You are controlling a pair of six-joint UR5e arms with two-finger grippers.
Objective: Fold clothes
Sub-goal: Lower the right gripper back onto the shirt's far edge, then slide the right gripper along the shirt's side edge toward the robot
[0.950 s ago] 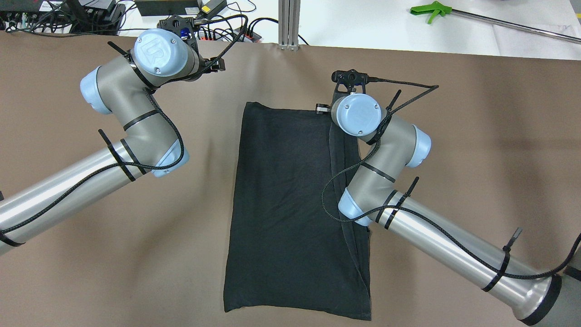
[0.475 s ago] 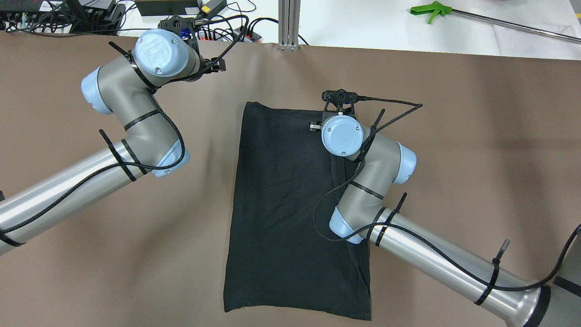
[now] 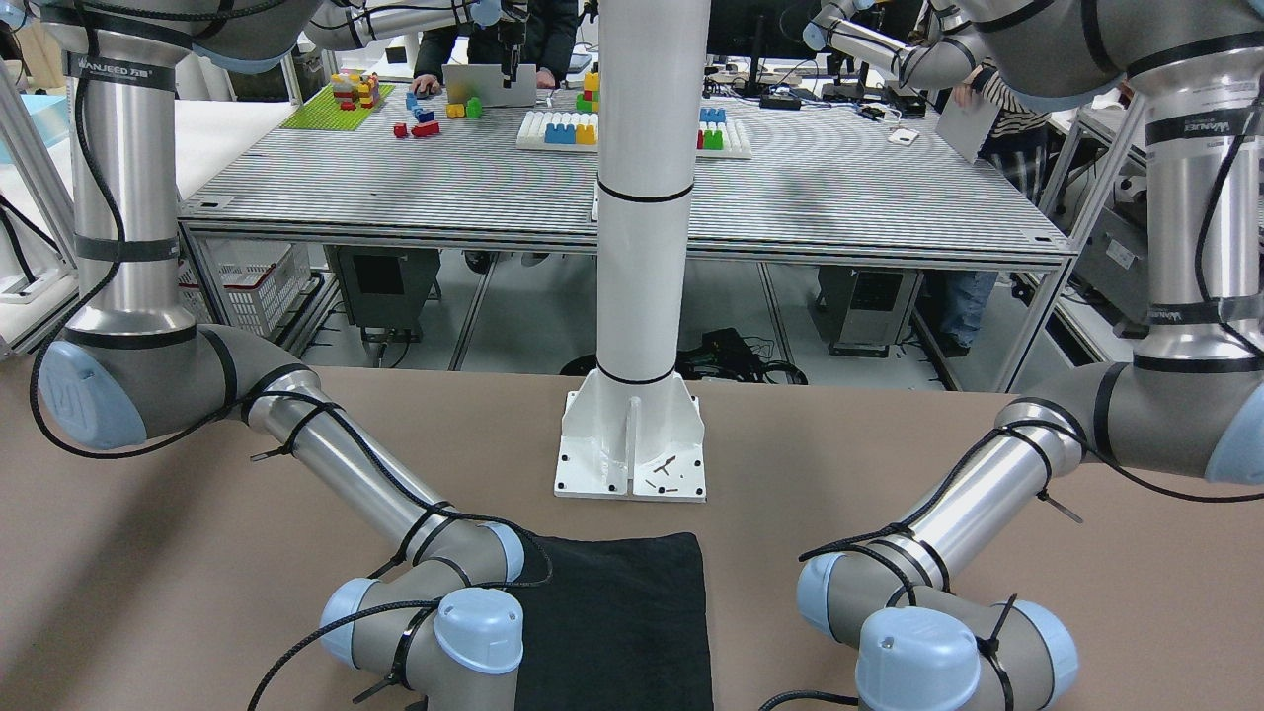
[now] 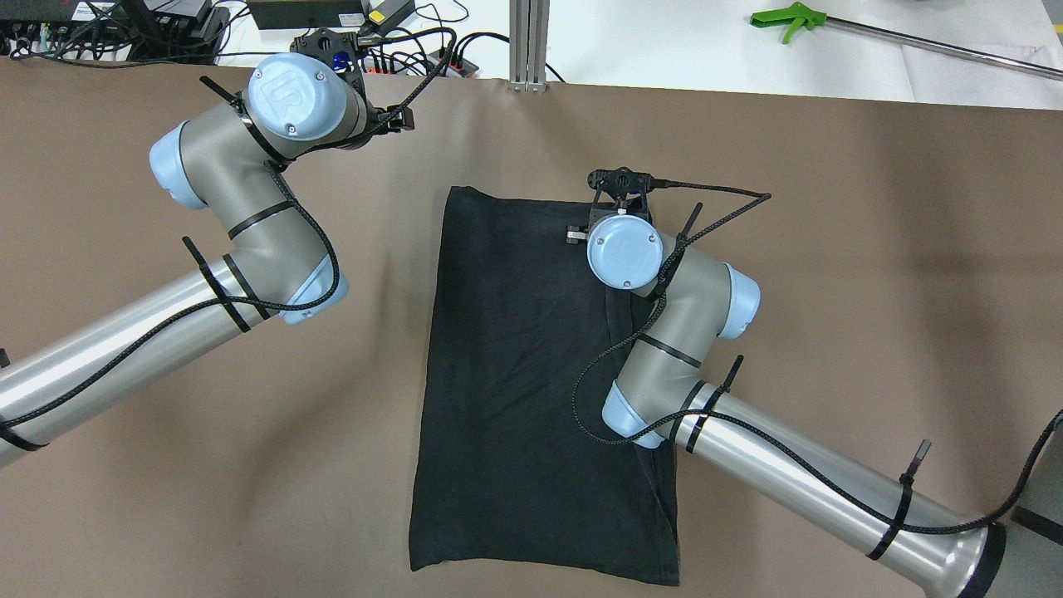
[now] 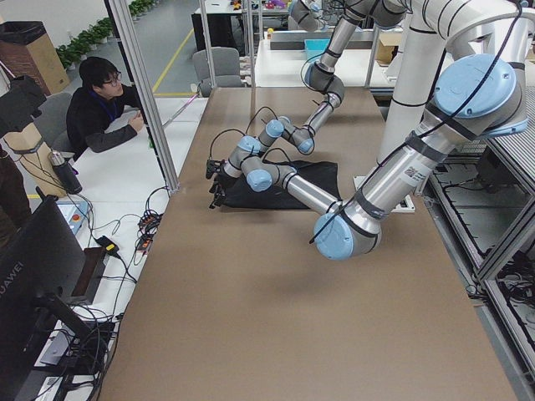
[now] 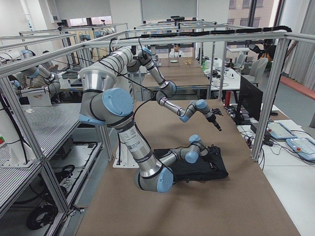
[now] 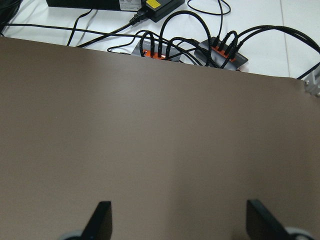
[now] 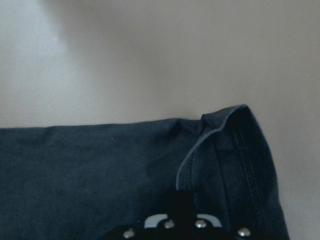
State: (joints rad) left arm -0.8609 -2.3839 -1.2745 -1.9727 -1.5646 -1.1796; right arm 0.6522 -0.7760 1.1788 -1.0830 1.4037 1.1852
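Charcoal-black soft fabric garment [image 4: 531, 374], folded to a long rectangle, lies flat in the middle of the brown-covered table [image 4: 830, 249], between the two arms. We see the right gripper [image 8: 181, 205] down on the garment's right corner, the one farthest from the robot, its fingers drawn together on the turned-over hem there. The left gripper [image 7: 181, 222] hangs well apart from the cloth, over bare table near the far edge, its fingers spread wide with nothing between them.
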